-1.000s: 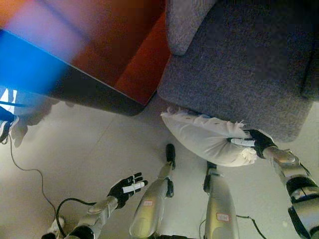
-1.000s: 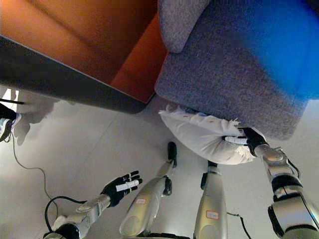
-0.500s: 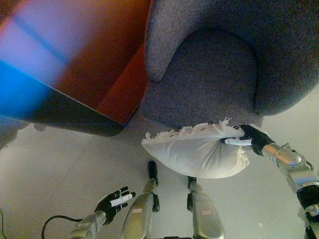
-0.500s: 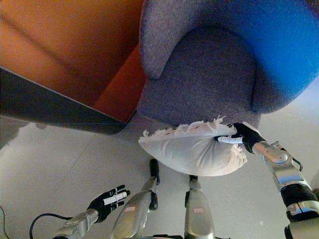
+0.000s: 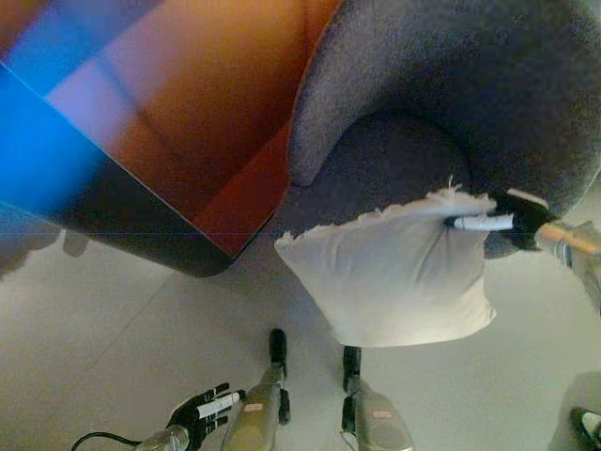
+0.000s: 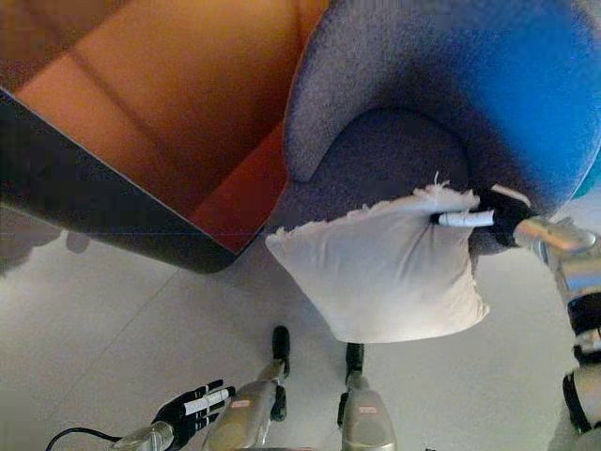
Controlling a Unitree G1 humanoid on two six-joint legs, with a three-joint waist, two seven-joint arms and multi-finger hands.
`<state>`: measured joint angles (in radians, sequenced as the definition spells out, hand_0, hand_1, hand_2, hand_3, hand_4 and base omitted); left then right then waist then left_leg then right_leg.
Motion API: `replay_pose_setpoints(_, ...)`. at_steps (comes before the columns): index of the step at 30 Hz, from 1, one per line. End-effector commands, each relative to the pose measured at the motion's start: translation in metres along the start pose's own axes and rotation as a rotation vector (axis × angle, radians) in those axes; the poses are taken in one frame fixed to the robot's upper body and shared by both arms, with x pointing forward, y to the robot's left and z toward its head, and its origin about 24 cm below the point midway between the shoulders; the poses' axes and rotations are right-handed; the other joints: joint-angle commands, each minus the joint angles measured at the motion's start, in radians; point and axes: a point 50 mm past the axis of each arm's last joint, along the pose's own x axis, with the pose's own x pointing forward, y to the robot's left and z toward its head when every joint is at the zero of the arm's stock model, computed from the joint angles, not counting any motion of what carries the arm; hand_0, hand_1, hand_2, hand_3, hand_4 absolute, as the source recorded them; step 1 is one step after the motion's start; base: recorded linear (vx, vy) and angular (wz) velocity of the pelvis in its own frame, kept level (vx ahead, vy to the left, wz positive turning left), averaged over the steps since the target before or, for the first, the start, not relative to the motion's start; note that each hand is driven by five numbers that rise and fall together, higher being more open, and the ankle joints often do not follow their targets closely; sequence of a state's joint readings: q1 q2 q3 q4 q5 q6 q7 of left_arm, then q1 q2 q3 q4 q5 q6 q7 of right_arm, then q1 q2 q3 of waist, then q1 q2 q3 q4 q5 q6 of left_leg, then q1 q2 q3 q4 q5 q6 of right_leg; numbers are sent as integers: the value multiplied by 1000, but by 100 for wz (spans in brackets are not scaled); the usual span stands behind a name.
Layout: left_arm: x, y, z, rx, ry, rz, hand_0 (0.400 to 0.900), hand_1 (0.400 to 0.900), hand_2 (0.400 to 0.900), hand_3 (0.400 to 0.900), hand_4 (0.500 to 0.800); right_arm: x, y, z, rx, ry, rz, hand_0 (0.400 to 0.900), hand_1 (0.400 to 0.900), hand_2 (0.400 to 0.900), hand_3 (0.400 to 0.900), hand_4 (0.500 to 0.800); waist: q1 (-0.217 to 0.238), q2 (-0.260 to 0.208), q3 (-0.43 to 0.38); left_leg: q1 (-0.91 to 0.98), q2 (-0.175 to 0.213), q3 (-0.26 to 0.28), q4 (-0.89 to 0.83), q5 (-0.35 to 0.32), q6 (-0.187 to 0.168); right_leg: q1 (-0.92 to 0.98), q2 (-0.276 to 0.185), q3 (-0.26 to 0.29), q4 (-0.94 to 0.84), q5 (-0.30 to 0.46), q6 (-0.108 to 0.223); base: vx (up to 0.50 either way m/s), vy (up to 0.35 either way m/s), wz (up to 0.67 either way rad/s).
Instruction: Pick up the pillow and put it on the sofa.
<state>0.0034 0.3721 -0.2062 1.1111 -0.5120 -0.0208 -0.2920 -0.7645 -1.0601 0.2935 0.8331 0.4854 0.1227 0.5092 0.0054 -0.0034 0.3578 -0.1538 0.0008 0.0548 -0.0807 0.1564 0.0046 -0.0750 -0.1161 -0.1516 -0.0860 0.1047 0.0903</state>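
The right hand (image 5: 512,221), pinching the white pillow (image 5: 399,272) by its top edge, has raised it from the floor to hang before the grey sofa (image 5: 451,113) seat; only the move over the seat and the drop remain. The left hand (image 5: 202,413) hangs loosely spread below the sofa.

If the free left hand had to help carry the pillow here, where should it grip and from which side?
Probably the pillow's free left corner, coming from the left and below. The right hand pinches the upper right corner, so the pillow hangs in front of the sofa; the open left hand is low and left.
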Motion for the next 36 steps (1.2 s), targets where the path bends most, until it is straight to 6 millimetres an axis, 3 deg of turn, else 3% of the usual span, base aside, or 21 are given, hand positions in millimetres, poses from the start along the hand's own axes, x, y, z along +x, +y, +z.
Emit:
replay_pose_setpoints(1,-21,23,-54,62,207,67,900,900,900,900,800,-44,-66,106,75,-387,-212,400,400,400,400,500,58,-62,-171,97,-23,45,31,-200,-48,-8,30,-38,69,-93,21,111,-41,11)
replay_pose_setpoints(8,-28,31,-67,71,264,105,900,900,900,900,800,-59,-89,114,151,-343,-303,400,400,400,400,500,84,-94,-205,116,-16,34,35,-205,-50,36,41,-44,48,-96,12,107,-68,10)
replay_pose_setpoints(12,-30,33,-70,78,283,114,900,900,900,900,800,-60,-96,105,189,-233,-380,406,406,406,406,504,97,-104,-214,119,-13,27,34,-206,-53,47,46,-45,42,-96,9,58,-53,5)
replay_pose_setpoints(13,-30,33,-71,79,284,114,900,900,900,900,800,-60,-98,102,195,-203,-413,724,724,724,724,694,98,-103,-213,120,-12,27,35,-207,-53,49,46,-46,40,-96,9,49,-56,9)
replay_pose_setpoints(14,-31,33,-72,83,284,113,900,900,900,900,800,-58,-98,96,200,-163,-412,900,900,900,900,800,102,-105,-212,122,-11,27,36,-208,-54,54,47,-47,36,-96,9,36,-45,6)
replay_pose_setpoints(20,-25,28,-65,84,264,109,900,900,900,900,800,-51,-93,94,218,-90,-395,900,900,900,900,800,112,-101,-203,116,-10,20,26,-199,-58,54,51,-48,26,-93,4,-5,-15,4)
replay_pose_setpoints(36,-22,25,-59,85,245,85,900,900,900,900,800,-59,-101,82,220,-36,-427,900,900,900,900,800,104,-74,-188,112,-13,22,16,-193,-61,39,42,-48,22,-92,6,-12,3,0)
